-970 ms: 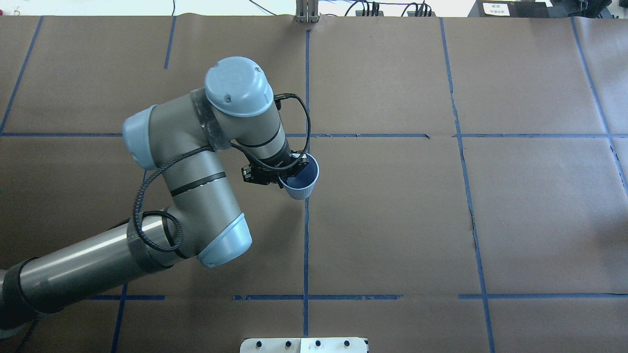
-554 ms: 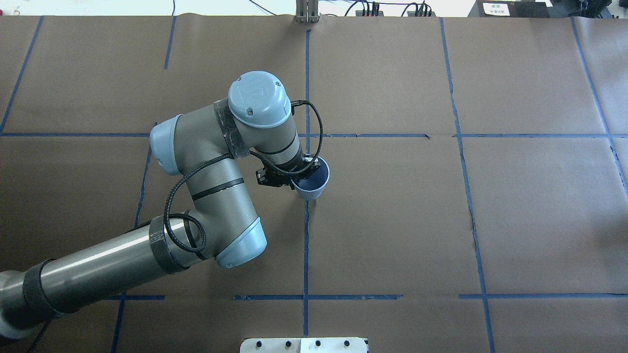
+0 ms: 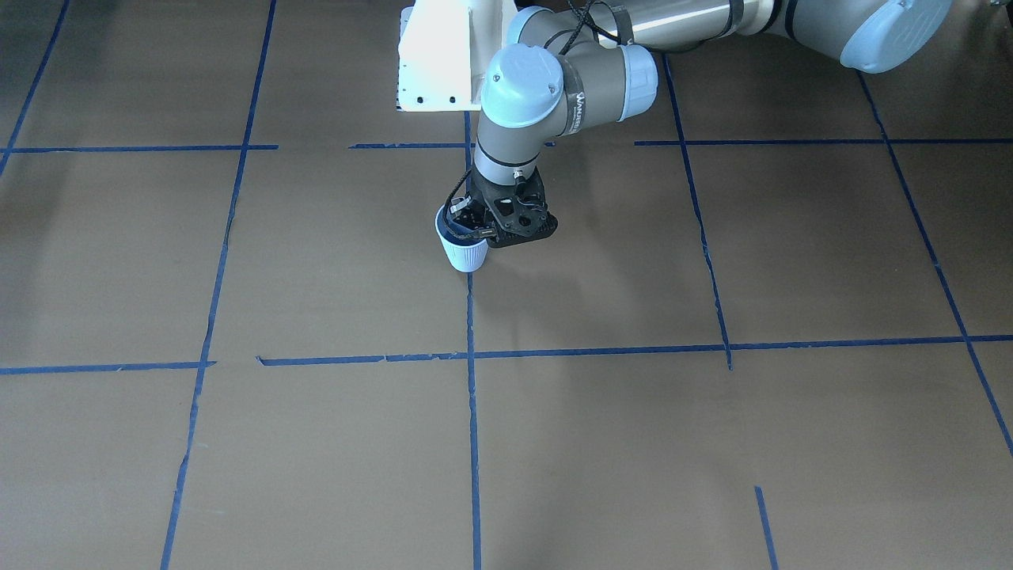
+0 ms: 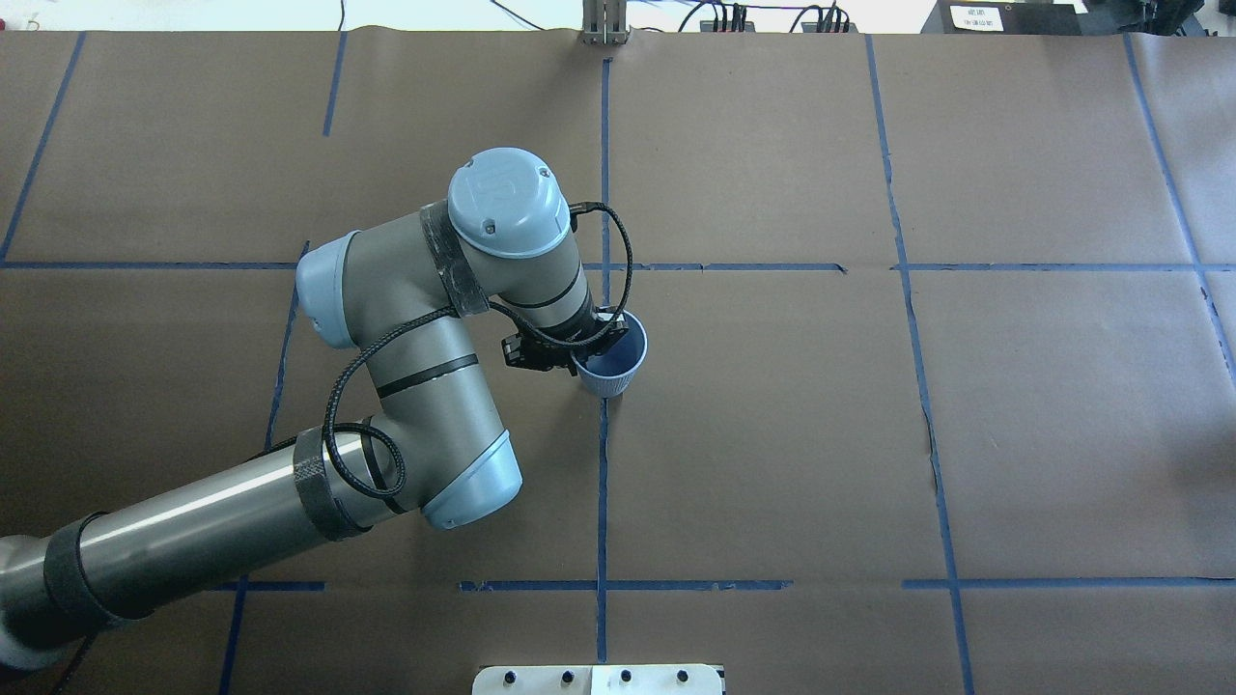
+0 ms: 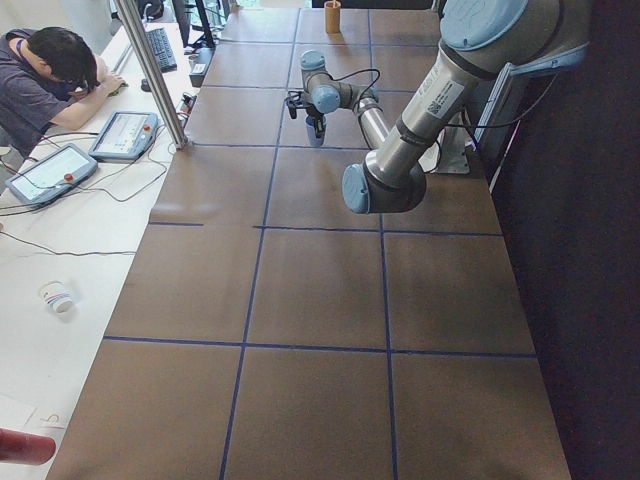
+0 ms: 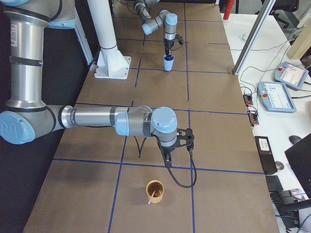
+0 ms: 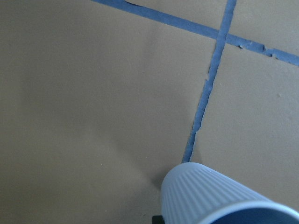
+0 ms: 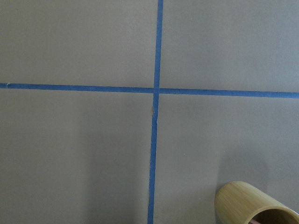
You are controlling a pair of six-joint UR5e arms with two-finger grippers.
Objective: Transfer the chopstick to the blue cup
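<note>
The blue cup (image 4: 612, 365) is pale blue and ribbed. It is upright at the table's middle, on a blue tape line, at or just above the paper. It also shows in the front-facing view (image 3: 464, 252) and the left wrist view (image 7: 215, 198). My left gripper (image 4: 591, 344) is shut on the cup's rim, one finger inside it. The salmon-pink chopstick (image 6: 152, 196) leans in a bamboo cup (image 6: 155, 190) at the robot's right end of the table. My right gripper (image 6: 167, 158) hovers just beyond that bamboo cup. I cannot tell whether it is open or shut.
The bamboo cup's rim shows at the bottom right of the right wrist view (image 8: 254, 205). The white robot base (image 3: 439, 55) stands at the table's near edge. An operator (image 5: 50, 70) and teach pendants (image 6: 279, 94) are at a side desk beyond the far edge.
My left arm has moved right and a little down with the blue cup, which went from tilted to upright. It has barely moved over the last half second.
</note>
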